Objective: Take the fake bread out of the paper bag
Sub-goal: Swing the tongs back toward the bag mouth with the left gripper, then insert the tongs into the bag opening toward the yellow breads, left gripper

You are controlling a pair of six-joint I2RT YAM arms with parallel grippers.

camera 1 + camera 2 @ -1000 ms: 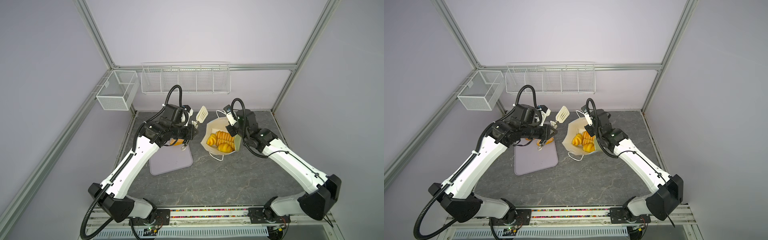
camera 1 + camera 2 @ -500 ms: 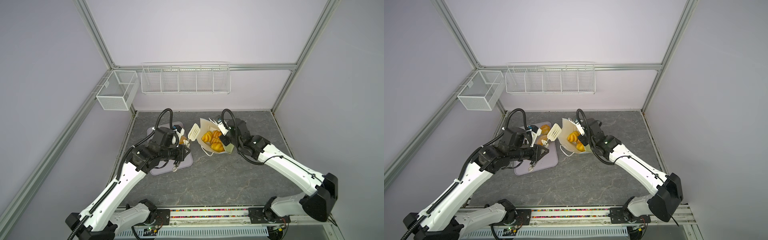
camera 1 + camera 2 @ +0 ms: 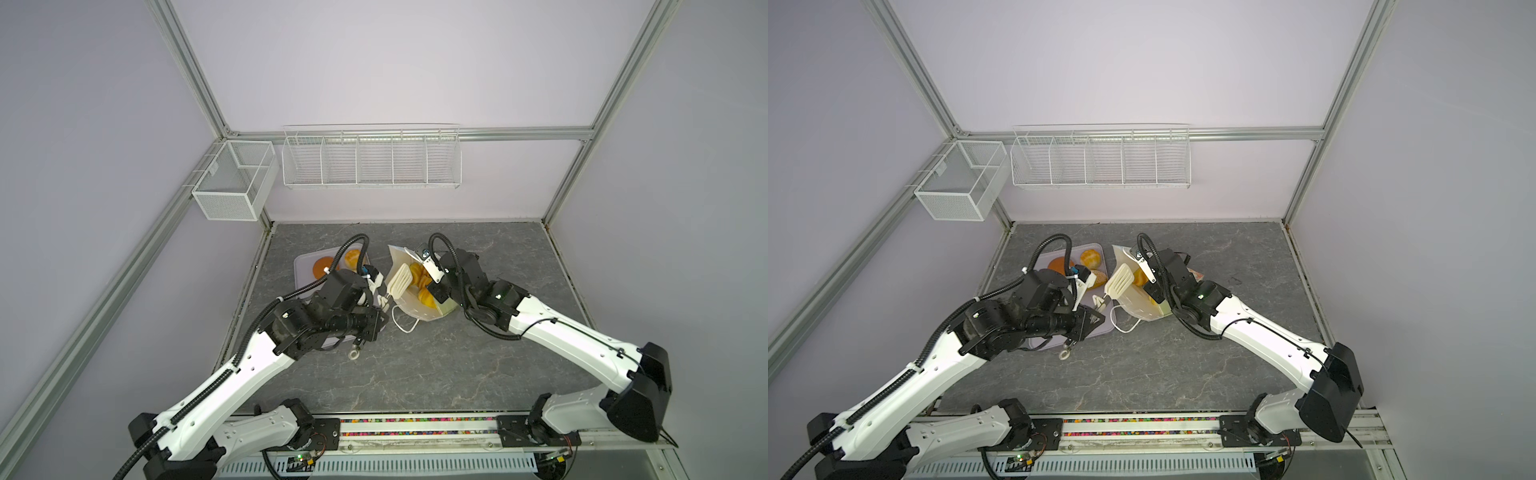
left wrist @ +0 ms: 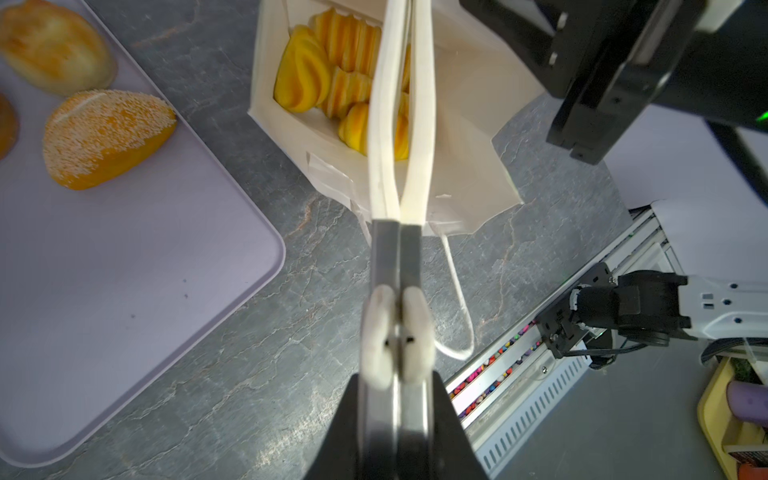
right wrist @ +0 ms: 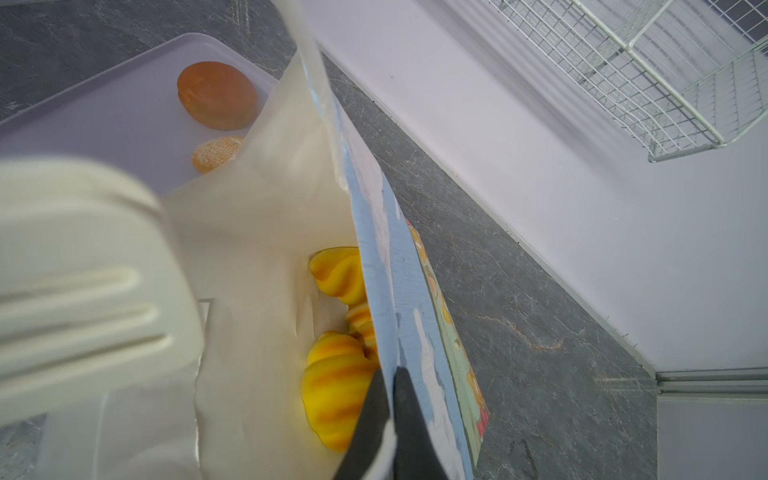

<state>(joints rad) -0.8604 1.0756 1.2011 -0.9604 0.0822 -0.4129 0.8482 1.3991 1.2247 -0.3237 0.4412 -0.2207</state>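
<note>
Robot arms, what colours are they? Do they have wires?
The left arm and right arm have long white shells with black joints. Each carries a ribbed black cable. The left gripper and right gripper have slim dark grey fingers. A tiny green light glows on the right arm.
</note>
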